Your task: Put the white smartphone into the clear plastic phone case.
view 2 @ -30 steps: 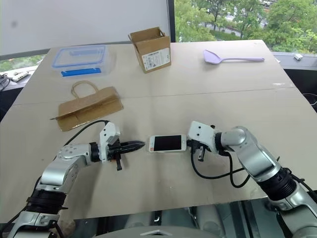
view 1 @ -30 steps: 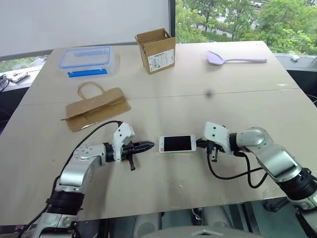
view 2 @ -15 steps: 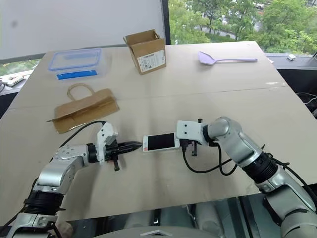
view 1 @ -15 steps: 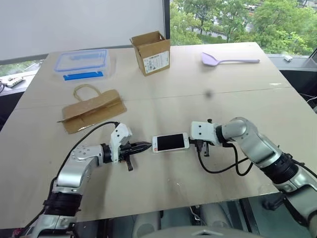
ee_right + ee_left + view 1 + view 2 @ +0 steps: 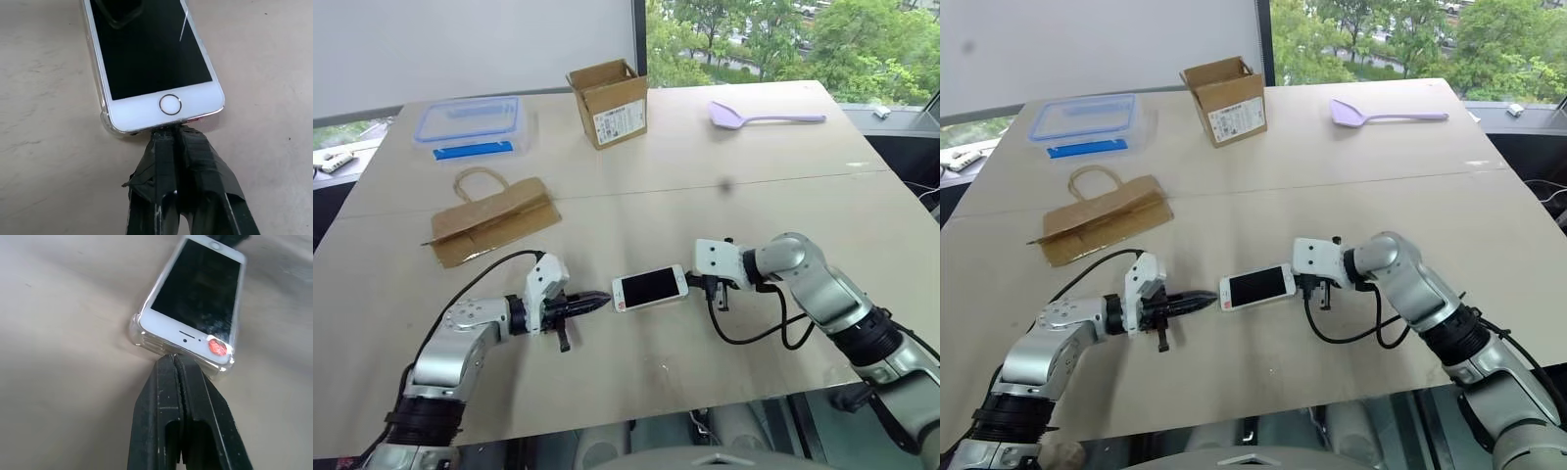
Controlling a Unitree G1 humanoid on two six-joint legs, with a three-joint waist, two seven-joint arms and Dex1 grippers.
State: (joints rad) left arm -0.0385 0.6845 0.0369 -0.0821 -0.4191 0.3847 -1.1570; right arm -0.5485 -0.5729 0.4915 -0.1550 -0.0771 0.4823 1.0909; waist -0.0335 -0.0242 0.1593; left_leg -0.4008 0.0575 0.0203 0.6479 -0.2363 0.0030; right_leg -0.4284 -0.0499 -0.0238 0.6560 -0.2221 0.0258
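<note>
The white smartphone (image 5: 649, 288) lies screen up in the middle of the table, slightly askew. The clear plastic phone case (image 5: 140, 337) shows as a thin transparent rim around the smartphone (image 5: 146, 54), which sits inside it. My left gripper (image 5: 601, 299) is shut, and its tip (image 5: 173, 360) is at the case's edge at the earpiece end. My right gripper (image 5: 168, 131) is shut too, with its tip against the home-button end of the phone. Neither gripper holds anything.
Far across the table stand an open cardboard box (image 5: 609, 102) and a clear food box with a blue lid (image 5: 470, 125). A flattened brown paper bag (image 5: 494, 215) lies at the left and a purple spatula (image 5: 764, 116) at the far right. The table's front edge is close behind both arms.
The whole picture has shifted, so the camera moved. My left gripper is still at the phone's end. The phone now lies slightly more askew.
</note>
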